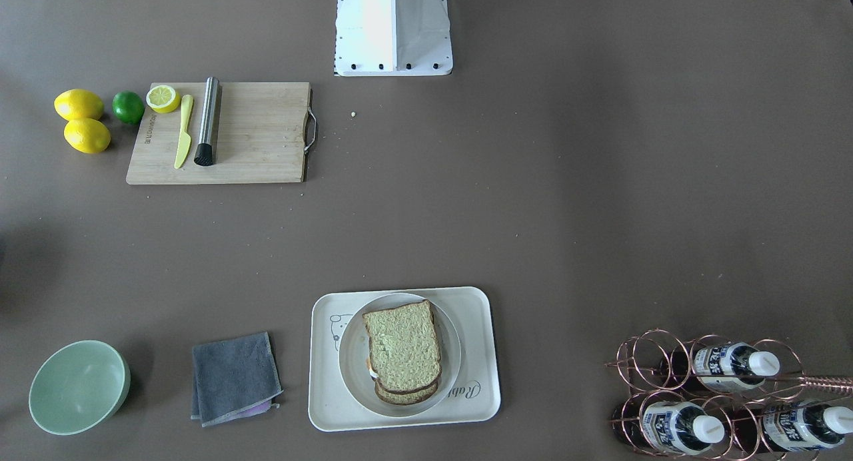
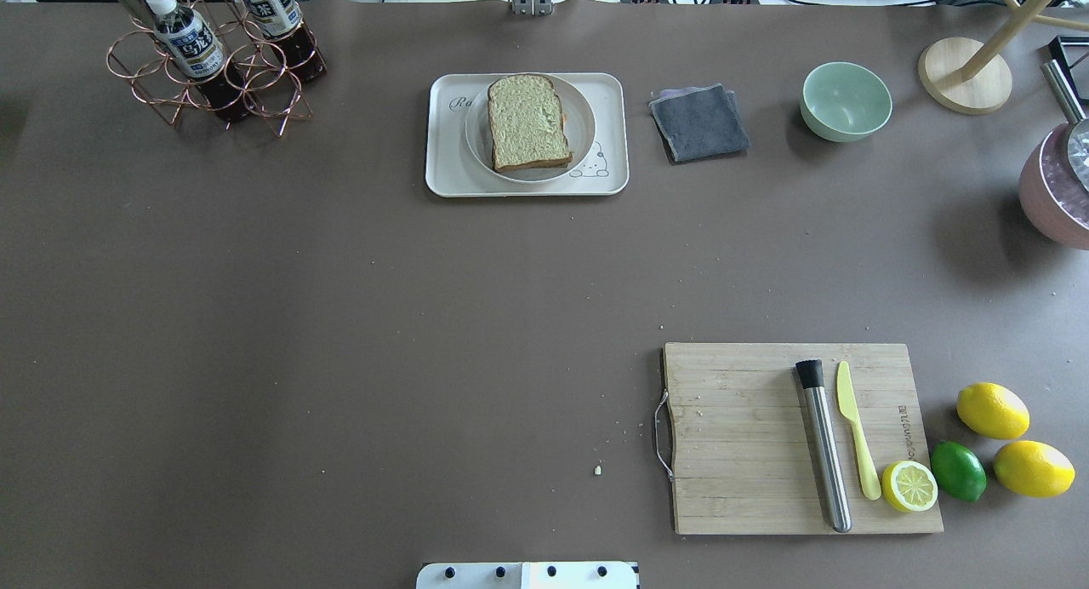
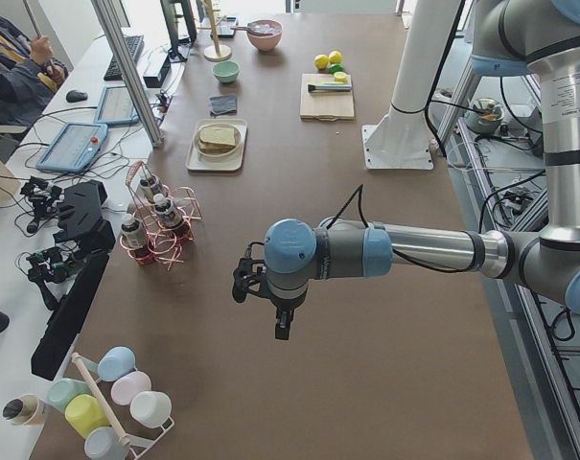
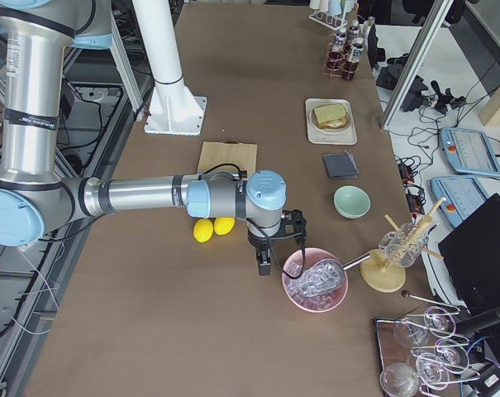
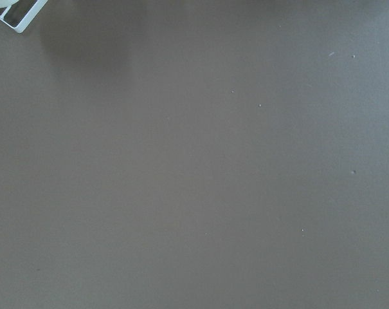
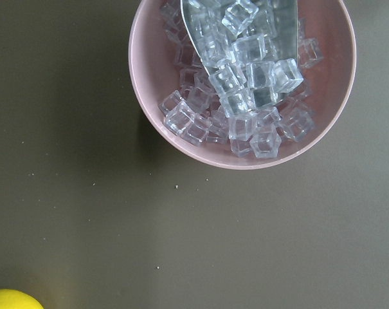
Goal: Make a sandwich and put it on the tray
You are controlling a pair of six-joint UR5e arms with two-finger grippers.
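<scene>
Two bread slices stacked as one sandwich [image 1: 402, 350], with a sliver of fried egg [image 1: 370, 370] peeking out between them at one edge. Resting on a small round white plate [image 1: 450, 348], itself set inside the tray [image 1: 476, 314] — so on the tray by way of the plate, not touching the tray's own surface.

Judged from that: assembly done, and placement as good as done. Nothing obviously left, short of shifting the sandwich off the plate onto the tray proper.

Left gripper [image 3: 284, 332]: well apart from the tray, beyond the copper bottle rack [image 3: 160, 225] on that side, hanging over bare table. Seen only from the table's end, so cannot tell how wide the jaws stand, but nothing is held. Only brown table and a corner of the white cup rack in its wrist view.

Right gripper [image 4: 264, 266]: well apart from the tray on the opposite side, past the grey cloth [image 4: 342, 165] and the green bowl [image 4: 351, 201], just beside a pink bowl of ice cubes [image 4: 316, 281]. Same limit — cannot tell its opening, but holding nothing.

Cutting board [image 1: 260, 134]: well apart from the tray, toward the robot's base, with no bread on it.
</scene>
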